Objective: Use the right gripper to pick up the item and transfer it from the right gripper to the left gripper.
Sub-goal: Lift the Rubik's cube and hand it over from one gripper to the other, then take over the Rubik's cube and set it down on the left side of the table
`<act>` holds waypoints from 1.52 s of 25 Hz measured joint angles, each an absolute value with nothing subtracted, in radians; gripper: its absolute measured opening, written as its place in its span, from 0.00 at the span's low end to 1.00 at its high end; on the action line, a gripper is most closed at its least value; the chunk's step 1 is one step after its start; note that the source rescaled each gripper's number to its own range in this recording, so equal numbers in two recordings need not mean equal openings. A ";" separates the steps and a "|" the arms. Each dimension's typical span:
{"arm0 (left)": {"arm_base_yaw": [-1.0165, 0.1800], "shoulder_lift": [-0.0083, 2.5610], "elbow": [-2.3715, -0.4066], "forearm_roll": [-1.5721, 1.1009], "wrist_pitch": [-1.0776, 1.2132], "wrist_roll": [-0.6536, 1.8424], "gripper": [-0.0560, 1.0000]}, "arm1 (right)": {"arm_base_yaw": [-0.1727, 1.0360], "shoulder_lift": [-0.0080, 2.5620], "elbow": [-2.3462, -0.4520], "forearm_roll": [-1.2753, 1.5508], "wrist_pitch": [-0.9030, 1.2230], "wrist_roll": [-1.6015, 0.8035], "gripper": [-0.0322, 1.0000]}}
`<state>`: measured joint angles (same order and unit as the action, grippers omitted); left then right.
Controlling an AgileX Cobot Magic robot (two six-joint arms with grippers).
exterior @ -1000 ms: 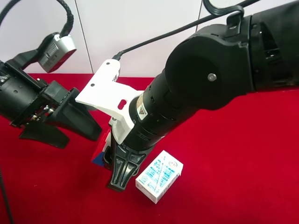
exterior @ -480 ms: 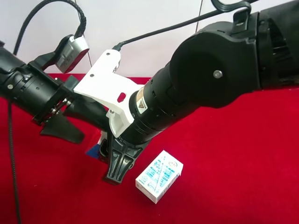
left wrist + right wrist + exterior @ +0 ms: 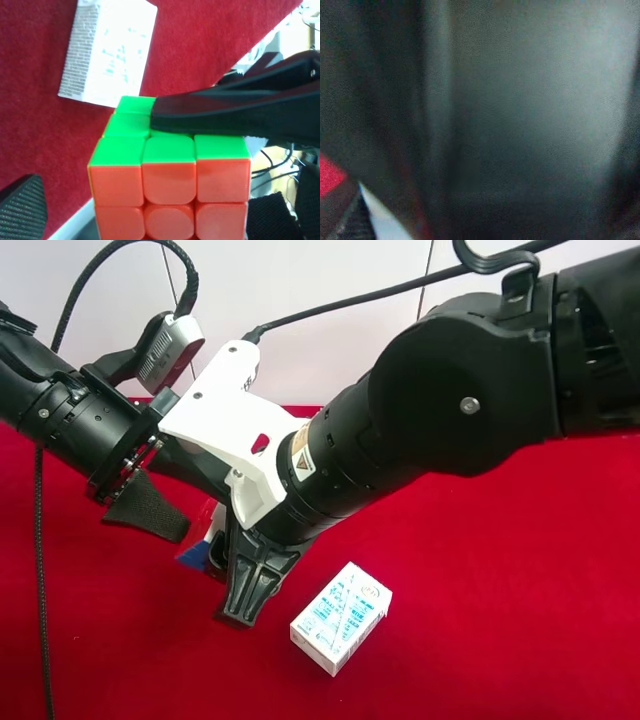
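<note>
The cube (image 3: 170,185) hangs, well above the tabletop (image 3: 500,640), toward the edge at the exterior view's left. The handover should go well if the left gripper (image 3: 165,502) centres on free faces and closes squarely before the right gripper (image 3: 235,585) lets go. The right jaws pinch the cube, one flat on its green face. The left jaws stand spread wide either side of it.
</note>
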<state>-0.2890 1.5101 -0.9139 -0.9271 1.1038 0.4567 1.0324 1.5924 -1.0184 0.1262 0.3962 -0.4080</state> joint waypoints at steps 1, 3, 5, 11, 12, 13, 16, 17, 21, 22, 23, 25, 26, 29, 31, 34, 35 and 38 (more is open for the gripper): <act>-0.289 1.514 -0.915 -0.930 1.111 0.457 1.00 | 1.032 1.592 -1.018 0.126 0.388 -0.409 0.03; -0.286 1.519 -0.915 -0.934 1.117 0.457 1.00 | 1.032 1.592 -1.017 0.126 0.367 -0.412 0.03; -0.282 1.521 -0.915 -0.935 1.121 0.457 1.00 | 1.032 1.591 -1.017 0.125 0.358 -0.415 0.03; -0.282 1.521 -0.915 -0.942 1.137 0.454 0.65 | 1.032 1.587 -1.017 0.124 0.353 -0.417 0.03; -0.281 1.521 -0.915 -0.942 1.140 0.453 0.46 | 1.032 1.587 -1.017 0.124 0.352 -0.417 0.03; -0.281 1.521 -0.916 -0.942 1.140 0.453 0.28 | 1.032 1.587 -1.017 0.123 0.352 -0.419 0.03; -0.281 1.521 -0.916 -0.940 1.140 0.453 0.07 | 1.032 1.587 -1.017 0.123 0.352 -0.419 0.03; -0.281 1.521 -0.916 -0.940 1.140 0.453 0.07 | 1.032 1.587 -1.017 0.123 0.352 -0.419 0.03; -0.281 1.521 -0.916 -0.940 1.140 0.453 0.07 | 1.032 1.587 -1.017 0.123 0.352 -0.419 0.05; -0.281 1.521 -0.916 -0.940 1.140 0.453 0.07 | 1.032 1.587 -1.017 0.123 0.348 -0.419 0.16; -0.281 1.521 -0.916 -0.940 1.140 0.452 0.07 | 1.032 1.587 -1.017 0.123 0.343 -0.419 0.38; -0.281 1.521 -0.916 -0.942 1.141 0.452 0.07 | 1.032 1.587 -1.017 0.123 0.339 -0.419 0.76; -0.281 1.521 -0.916 -0.942 1.141 0.451 0.07 | 1.032 1.587 -1.017 0.123 0.339 -0.419 0.86; -0.281 1.521 -0.916 -0.942 1.141 0.450 0.07 | 1.032 1.584 -1.017 0.125 0.342 -0.419 0.97; -0.281 1.521 -0.916 -0.942 1.141 0.450 0.07 | 1.032 1.571 -1.017 0.126 0.367 -0.419 0.98; -0.294 1.523 -0.916 -0.956 1.145 0.448 0.07 | 1.036 1.526 -1.029 0.135 0.398 -0.414 0.99; -0.300 1.525 -0.916 -0.966 1.152 0.447 0.07 | 1.037 1.501 -1.032 0.135 0.424 -0.407 0.99; -0.304 1.527 -0.916 -0.971 1.157 0.446 0.07 | 1.037 1.421 -1.033 0.132 0.523 -0.358 0.99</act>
